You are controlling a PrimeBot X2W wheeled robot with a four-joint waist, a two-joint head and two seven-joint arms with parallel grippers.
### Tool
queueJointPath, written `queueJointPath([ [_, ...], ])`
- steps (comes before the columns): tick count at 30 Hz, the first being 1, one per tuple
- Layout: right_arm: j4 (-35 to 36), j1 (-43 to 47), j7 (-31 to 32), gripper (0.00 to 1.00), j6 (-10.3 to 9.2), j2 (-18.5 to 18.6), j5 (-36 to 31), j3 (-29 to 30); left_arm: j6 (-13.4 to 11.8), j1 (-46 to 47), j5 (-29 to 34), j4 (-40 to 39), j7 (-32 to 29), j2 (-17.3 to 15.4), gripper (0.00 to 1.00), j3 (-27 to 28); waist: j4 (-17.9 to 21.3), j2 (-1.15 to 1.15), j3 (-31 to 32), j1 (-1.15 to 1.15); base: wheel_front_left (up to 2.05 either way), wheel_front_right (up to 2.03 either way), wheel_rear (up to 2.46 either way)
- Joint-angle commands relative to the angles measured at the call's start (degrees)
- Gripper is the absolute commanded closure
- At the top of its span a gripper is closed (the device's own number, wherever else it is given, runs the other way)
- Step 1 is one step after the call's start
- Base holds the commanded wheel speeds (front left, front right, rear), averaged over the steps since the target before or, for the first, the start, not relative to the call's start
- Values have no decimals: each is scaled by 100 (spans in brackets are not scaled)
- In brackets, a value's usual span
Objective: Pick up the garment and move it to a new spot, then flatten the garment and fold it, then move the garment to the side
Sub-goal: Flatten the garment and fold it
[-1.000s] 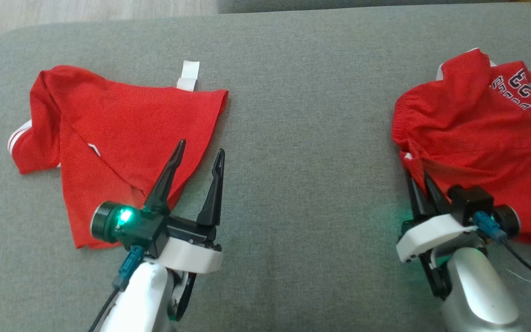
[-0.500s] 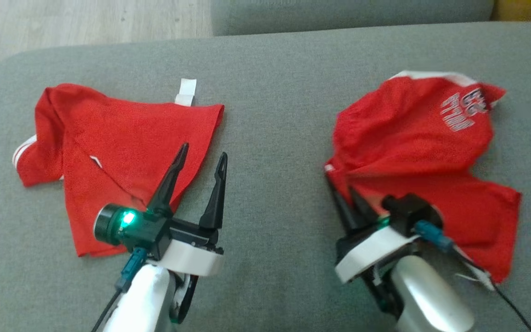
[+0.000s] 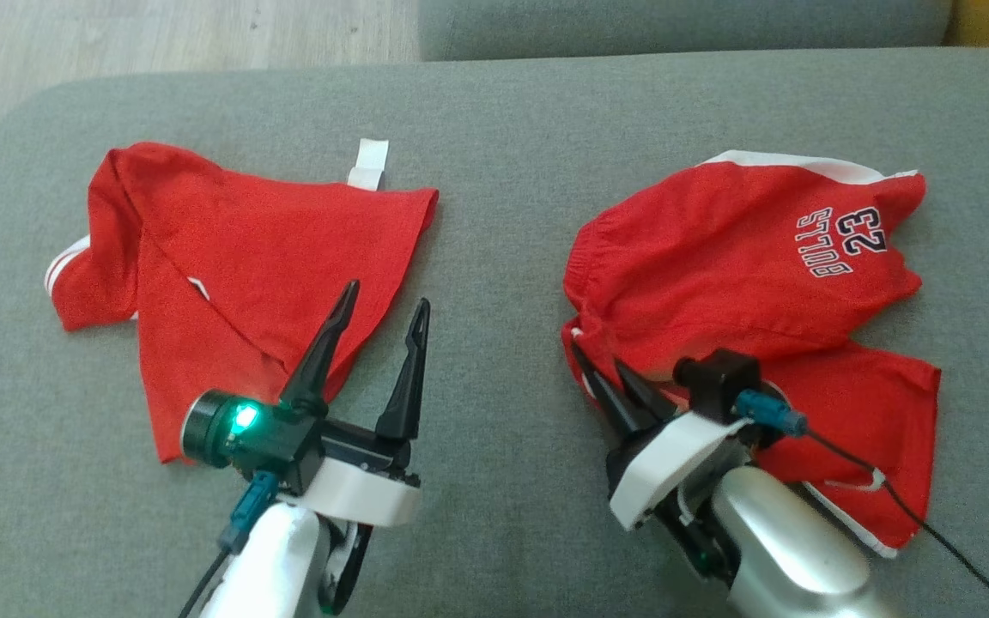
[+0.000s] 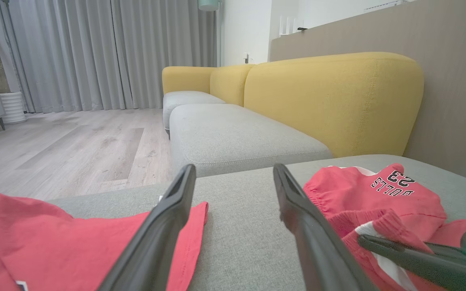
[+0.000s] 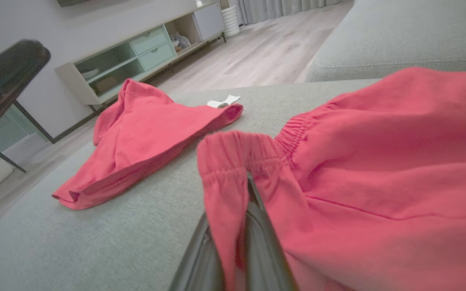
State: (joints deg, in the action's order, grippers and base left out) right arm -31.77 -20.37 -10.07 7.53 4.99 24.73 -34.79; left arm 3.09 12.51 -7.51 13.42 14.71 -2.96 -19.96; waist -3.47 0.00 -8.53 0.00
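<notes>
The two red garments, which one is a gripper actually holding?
The shorts printed BULLS 23, on the robot's right: the right gripper has its jaws shut on their waistband. The unprinted garment lies loose by the open left gripper.

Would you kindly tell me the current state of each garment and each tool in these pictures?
left tool: open, holding nothing, over the red top's near edge.
right tool: shut on the red shorts' elastic waistband.
red shorts: rumpled, unfolded, print facing up, waistband pinched.
red top: lying loose on the grey cushion, wrinkled, one side folded over, not gripped.
</notes>
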Motion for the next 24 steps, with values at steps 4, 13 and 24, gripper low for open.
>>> queueJointPath([
  [4, -171, -328, -51, 100, -4, 10, 44, 48, 8, 224, 21, -176, 29, 3, 0, 142, -32, 0, -79, 0, 0, 0, 0],
  [13, -855, -604, -263, 0, -4, 50, -275, 603, -10, 305, -7, -175, 29, 5, 0, 113, -29, 0, -190, 0, 0, 0, 0],
  [24, -962, -466, -368, 0, -4, -85, -1004, 1193, -3, 303, 9, -151, 29, 5, 0, 180, 341, 0, -96, 0, 0, 0, 0],
])
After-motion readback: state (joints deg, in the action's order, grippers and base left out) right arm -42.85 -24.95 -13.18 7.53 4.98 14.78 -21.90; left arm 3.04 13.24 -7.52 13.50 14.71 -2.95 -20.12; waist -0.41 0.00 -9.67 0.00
